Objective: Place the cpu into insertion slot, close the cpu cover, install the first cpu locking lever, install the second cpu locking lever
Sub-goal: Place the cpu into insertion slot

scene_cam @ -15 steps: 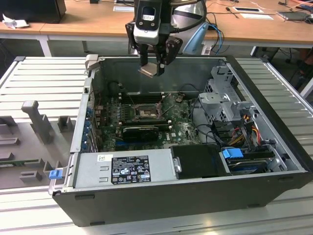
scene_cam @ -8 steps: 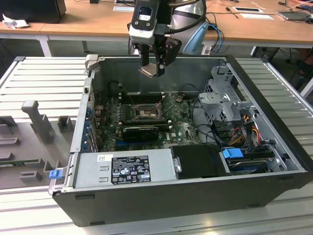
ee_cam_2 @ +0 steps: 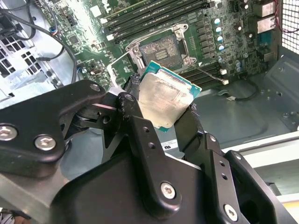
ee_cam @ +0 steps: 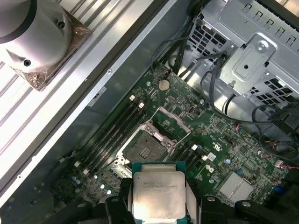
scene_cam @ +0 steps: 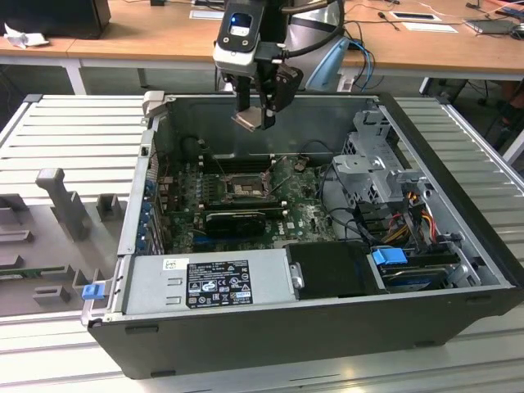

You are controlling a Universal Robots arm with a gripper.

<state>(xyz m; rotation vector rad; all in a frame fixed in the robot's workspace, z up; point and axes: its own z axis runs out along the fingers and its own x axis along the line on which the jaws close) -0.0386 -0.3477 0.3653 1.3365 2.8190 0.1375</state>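
exterior view high outside the open case [scene_cam: 270,344], both wrist views close above the shared motherboard [ee_cam: 224,135] and insertion slot [ee_cam: 145,150]

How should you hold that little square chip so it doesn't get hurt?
Pinch it by two opposite thin edges, coming from the silvery top side. The cpu is flat and square, so its straight sides give good parallel places to pinch, and its underside probably stays untouched. The gripper holds it that way, above the slot.

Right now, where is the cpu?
In the exterior view the cpu is clamped in the gripper, high above the open case and apart from the slot.
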